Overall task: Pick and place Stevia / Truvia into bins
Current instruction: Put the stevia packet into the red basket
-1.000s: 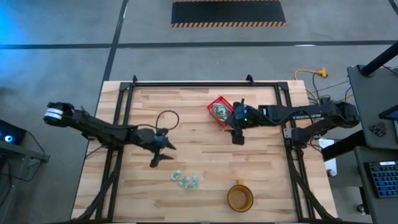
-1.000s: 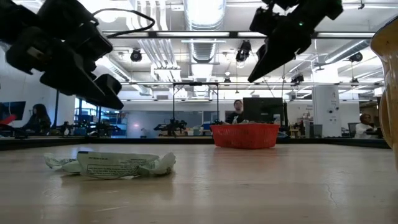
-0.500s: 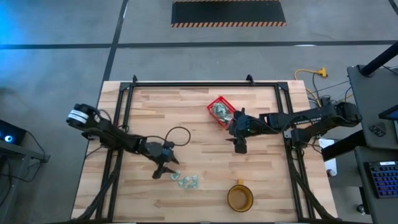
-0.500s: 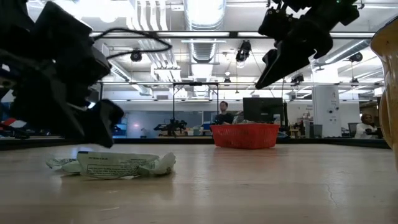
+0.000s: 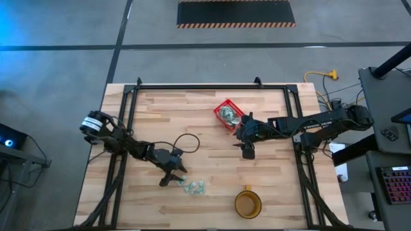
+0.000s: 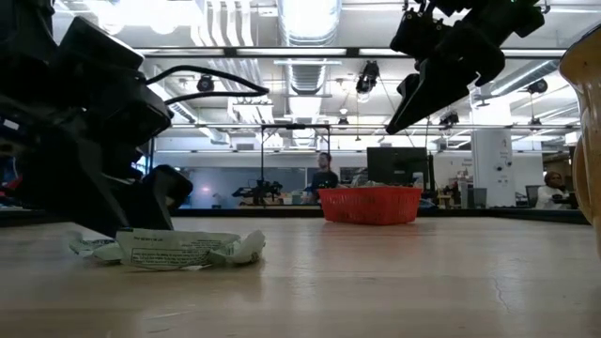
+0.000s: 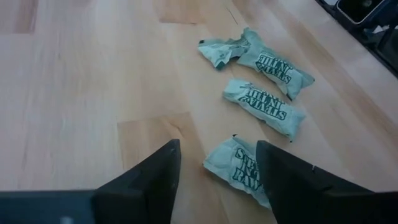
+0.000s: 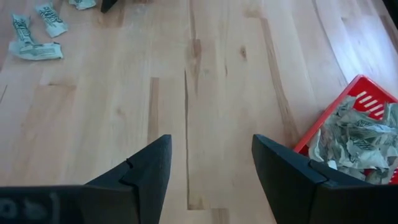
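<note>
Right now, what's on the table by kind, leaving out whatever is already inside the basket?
Loose sachets: 4
Red basket: 1
Amber cup: 1
Total: 6
The left gripper is open over the nearest sachet; the right gripper hangs open beside the basket.

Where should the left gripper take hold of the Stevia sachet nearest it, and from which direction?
Probably straight from above: the sachet lies flat on the table, beside one finger of the open left gripper. Straddle its narrow width at mid-length; its crumpled ends look less secure.
</note>
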